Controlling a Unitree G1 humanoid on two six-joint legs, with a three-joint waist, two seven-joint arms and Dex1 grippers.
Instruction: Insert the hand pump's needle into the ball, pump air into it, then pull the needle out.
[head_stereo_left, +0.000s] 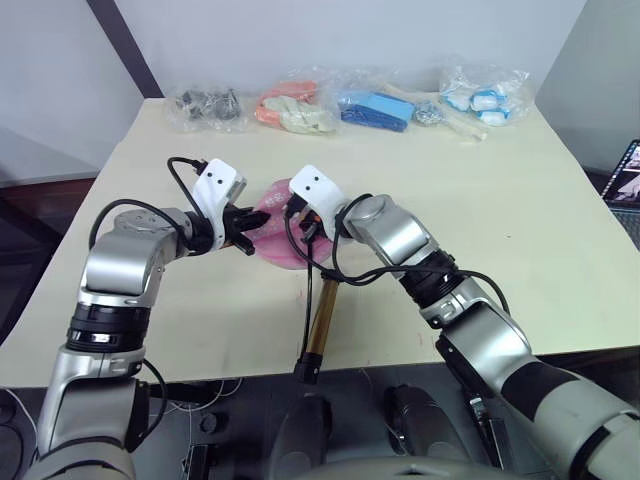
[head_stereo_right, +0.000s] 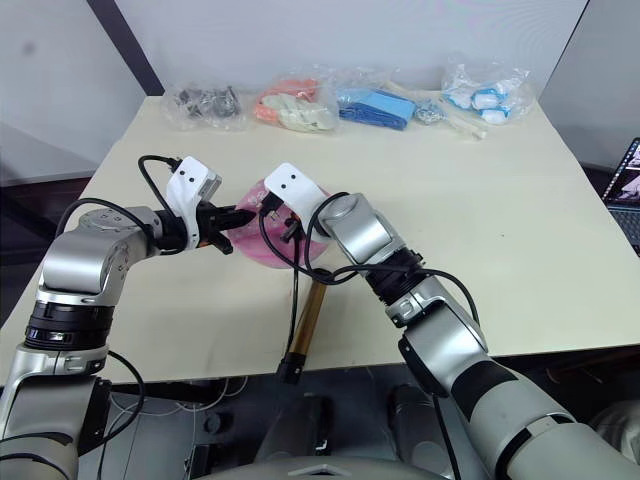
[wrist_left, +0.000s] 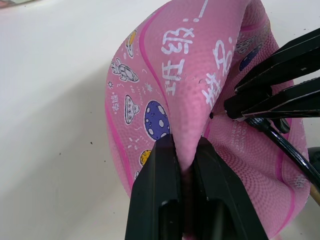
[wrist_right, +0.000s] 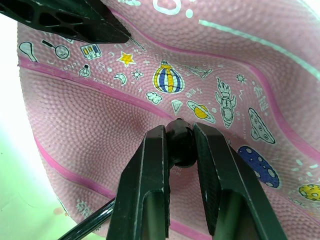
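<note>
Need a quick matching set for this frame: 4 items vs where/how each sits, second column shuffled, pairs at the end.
Items:
1. left claw
2. right claw
3. hand pump
4. bagged items

States:
A. lies on the table, barrel pointing to the near edge
B. lined up along the table's far edge
C. shut on a fold of the ball
D. shut on the needle fitting, pressed against the ball

Pairs: 1-C, 2-D, 3-A, 4-B
</note>
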